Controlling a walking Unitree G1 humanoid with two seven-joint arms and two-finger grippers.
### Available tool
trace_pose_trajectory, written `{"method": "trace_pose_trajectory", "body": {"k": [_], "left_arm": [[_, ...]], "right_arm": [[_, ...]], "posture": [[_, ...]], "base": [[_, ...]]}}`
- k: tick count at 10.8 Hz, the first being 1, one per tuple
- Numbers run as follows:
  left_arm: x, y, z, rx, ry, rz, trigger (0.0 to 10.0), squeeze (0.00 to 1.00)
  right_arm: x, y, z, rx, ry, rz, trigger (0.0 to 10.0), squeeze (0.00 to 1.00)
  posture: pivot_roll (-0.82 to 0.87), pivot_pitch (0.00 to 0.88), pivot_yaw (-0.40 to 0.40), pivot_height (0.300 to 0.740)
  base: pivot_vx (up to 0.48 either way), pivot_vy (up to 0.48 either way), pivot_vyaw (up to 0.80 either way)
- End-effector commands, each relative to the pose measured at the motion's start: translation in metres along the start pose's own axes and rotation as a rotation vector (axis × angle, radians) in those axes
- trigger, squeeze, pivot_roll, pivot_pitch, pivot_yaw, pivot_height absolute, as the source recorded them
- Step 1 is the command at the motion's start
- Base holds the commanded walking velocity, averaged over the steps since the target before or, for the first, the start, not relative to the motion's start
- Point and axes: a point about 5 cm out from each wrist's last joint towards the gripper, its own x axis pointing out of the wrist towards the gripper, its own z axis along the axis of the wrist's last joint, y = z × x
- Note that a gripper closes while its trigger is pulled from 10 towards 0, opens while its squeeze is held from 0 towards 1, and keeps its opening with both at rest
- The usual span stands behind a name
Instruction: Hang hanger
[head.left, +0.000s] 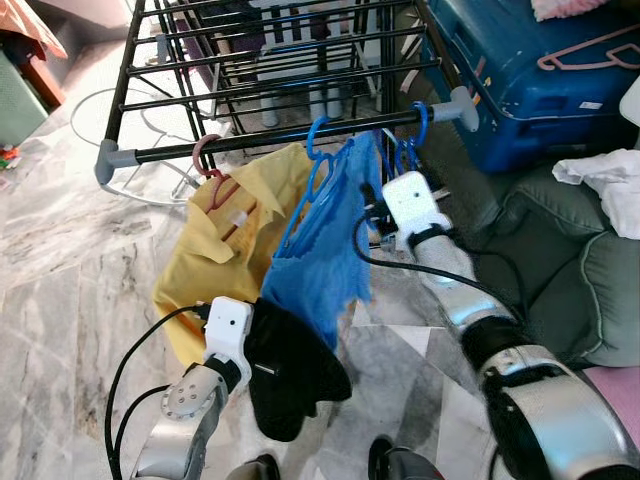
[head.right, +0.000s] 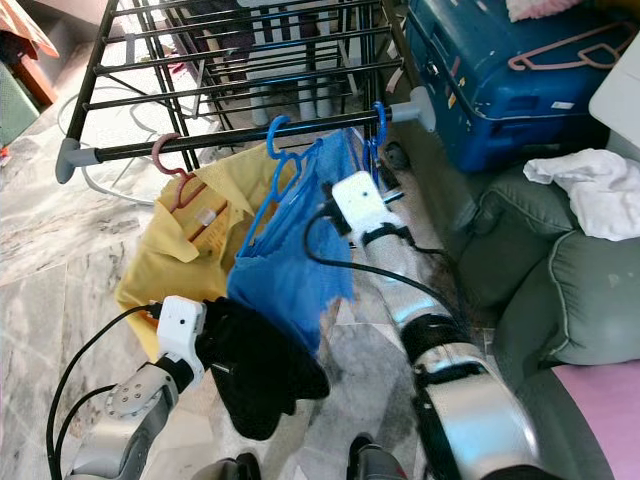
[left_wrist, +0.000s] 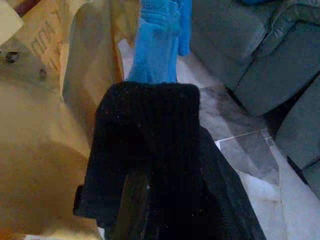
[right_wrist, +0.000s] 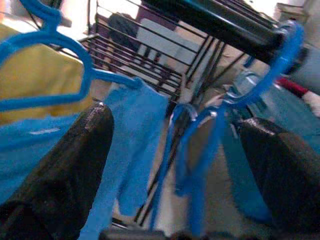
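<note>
A black drying rack has a front rail (head.left: 280, 140) with grey end caps. On it hang a pink hanger (head.left: 207, 155) with a yellow shirt (head.left: 215, 250) and a blue hanger (head.left: 318, 160) with a blue cloth (head.left: 325, 250). A second blue hanger (head.left: 420, 120) is hooked over the rail's right end. My right gripper (right_wrist: 175, 165) is raised just under it and open, with this hanger's lower part (right_wrist: 200, 150) between its spread fingers. Lower left, my left gripper (head.left: 262, 345) is shut on a black garment (head.left: 295, 375) that drapes over its fingers.
A blue suitcase (head.left: 530, 70) with a pink hanger (head.left: 590, 48) on top stands at the right behind the rack. A grey-green sofa (head.left: 560, 270) with a white cloth (head.left: 610, 180) is close on my right. White cable (head.left: 110, 110) loops on the marble floor at left.
</note>
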Motion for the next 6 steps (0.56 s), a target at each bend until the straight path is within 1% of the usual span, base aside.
{"method": "trace_pose_trajectory", "body": {"k": [1,3,4,5,6], "left_arm": [[-0.002,0.004,-0.002,0.010,0.011,0.007,10.0,0.00],[-0.001,0.002,-0.003,0.009,0.014,0.003,10.0,0.00],[-0.001,0.002,-0.003,0.008,0.014,0.000,10.0,0.00],[0.000,0.002,-0.002,0.009,0.015,-0.001,10.0,0.00],[0.000,0.002,-0.003,0.010,0.016,-0.002,10.0,0.00]], "right_arm": [[-0.003,-0.002,-0.008,0.008,0.043,-0.017,10.0,0.00],[-0.007,-0.007,-0.026,0.103,0.158,-0.048,10.0,0.00],[-0.010,-0.005,-0.035,0.190,0.234,-0.064,10.0,0.00],[-0.013,-0.001,-0.041,0.256,0.292,-0.068,10.0,0.00],[-0.014,0.002,-0.044,0.277,0.315,-0.067,10.0,0.00]], "posture": [[-0.08,0.174,0.089,0.740],[-0.08,0.173,0.088,0.740],[-0.08,0.171,0.090,0.740],[-0.08,0.170,0.089,0.740],[-0.08,0.170,0.089,0.740]], "base": [[0.000,0.000,0.00],[0.000,0.000,0.00],[0.000,0.000,0.00],[0.000,0.000,0.00],[0.000,0.000,0.00]]}}
